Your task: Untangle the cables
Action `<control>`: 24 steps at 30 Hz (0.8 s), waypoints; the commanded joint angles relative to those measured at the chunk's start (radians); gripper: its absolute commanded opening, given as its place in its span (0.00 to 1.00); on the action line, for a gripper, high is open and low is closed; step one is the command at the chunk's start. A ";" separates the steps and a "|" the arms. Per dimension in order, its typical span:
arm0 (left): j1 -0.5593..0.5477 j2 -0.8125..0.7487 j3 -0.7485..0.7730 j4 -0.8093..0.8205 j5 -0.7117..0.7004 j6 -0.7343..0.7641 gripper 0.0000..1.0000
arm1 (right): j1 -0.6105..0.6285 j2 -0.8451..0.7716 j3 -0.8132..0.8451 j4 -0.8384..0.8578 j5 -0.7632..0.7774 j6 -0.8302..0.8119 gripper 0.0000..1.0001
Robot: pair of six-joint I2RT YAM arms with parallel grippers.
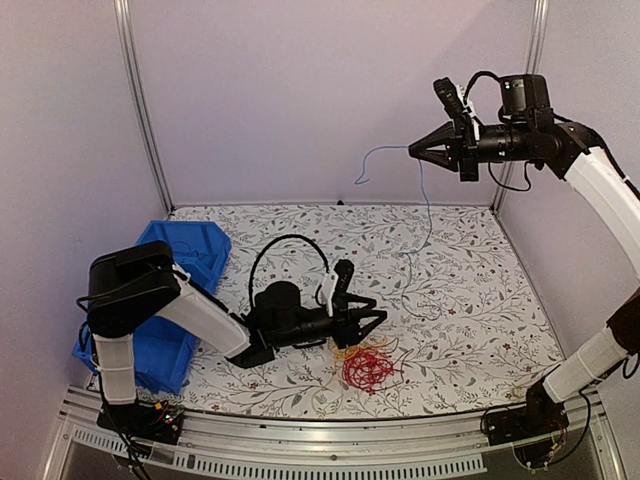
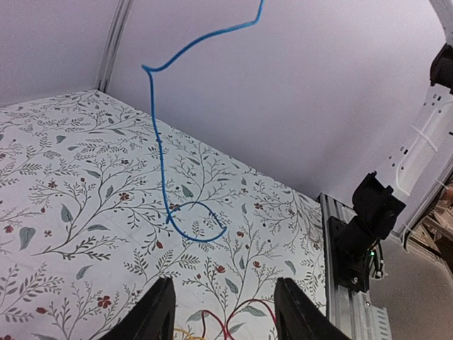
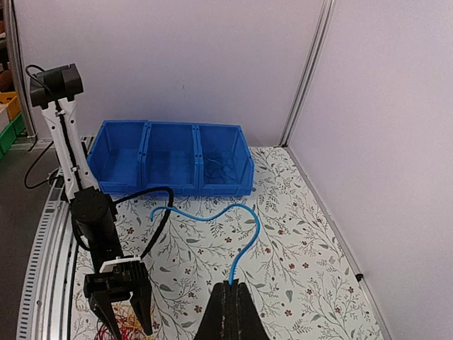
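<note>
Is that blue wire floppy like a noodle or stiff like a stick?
Probably floppy: the blue wire droops from the right gripper down to the table. It likely has a little spring too, since its free end holds bends in the air. It looks thin, so it should be light.

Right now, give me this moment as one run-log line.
right end effector: shut on blue cable, raised | left end effector: open, low beside clump | blue cable: tail looped on table, apart from clump
</note>
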 commanded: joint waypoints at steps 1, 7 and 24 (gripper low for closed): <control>-0.011 -0.075 -0.028 0.000 -0.104 0.041 0.48 | -0.003 -0.048 -0.059 0.050 -0.002 0.021 0.00; -0.018 -0.187 -0.017 -0.041 -0.149 0.198 0.53 | -0.003 -0.054 -0.151 0.102 -0.013 0.051 0.00; -0.049 -0.082 0.361 -0.403 -0.265 0.504 0.63 | -0.003 -0.018 -0.267 0.259 -0.119 0.253 0.00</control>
